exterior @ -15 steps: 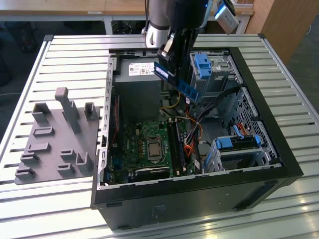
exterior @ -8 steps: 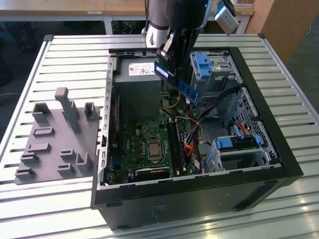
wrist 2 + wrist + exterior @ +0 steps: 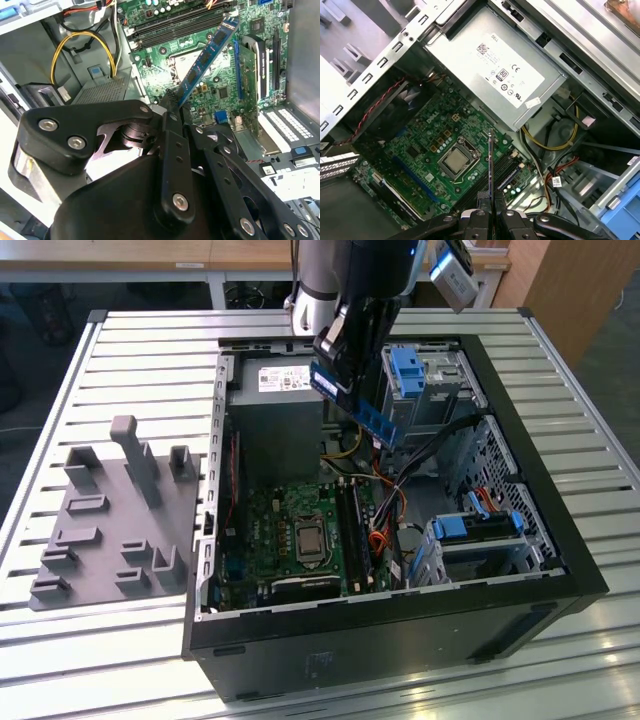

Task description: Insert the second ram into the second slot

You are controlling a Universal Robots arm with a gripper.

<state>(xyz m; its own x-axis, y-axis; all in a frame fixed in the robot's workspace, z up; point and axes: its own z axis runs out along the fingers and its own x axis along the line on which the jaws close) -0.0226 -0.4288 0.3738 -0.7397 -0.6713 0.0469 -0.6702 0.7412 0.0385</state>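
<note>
- One stick, the second ram (image 3: 355,408), was clamped between the closed fingers of the gripper (image 3: 335,368), which gripped it near the middle of its length. The rest of its length stuck out free.
- It hung in the air over the open computer case (image 3: 560,530), above the gap between the power supply (image 3: 275,410) and the blue drive-bay clip (image 3: 405,368). It was well clear of the motherboard (image 3: 290,515) below.
- Progress, as I judge it: the pickup was done and the ram had been brought over the case, but the insertion itself was not. No edge of the stick touched the memory slots (image 3: 352,530), so lining up and seating it were left.
- Whether the neighbouring slot already held a module could not be told.
- In the exterior view its long axis was tilted. One end was higher and toward the exterior view's left, and the other end sloped down toward the exterior view's right.
- In the second wrist view the second ram (image 3: 207,55) ran away from the gripper (image 3: 170,102), chips facing the camera. Its far end lay over the board near the memory slots (image 3: 175,27) and crossed beside the processor socket (image 3: 187,57).
- In the first wrist view the second ram (image 3: 490,165) appeared edge-on as a thin line rising from the gripper (image 3: 491,212). It pointed at the board between the processor socket (image 3: 454,162) and the memory slots (image 3: 506,175).
</note>
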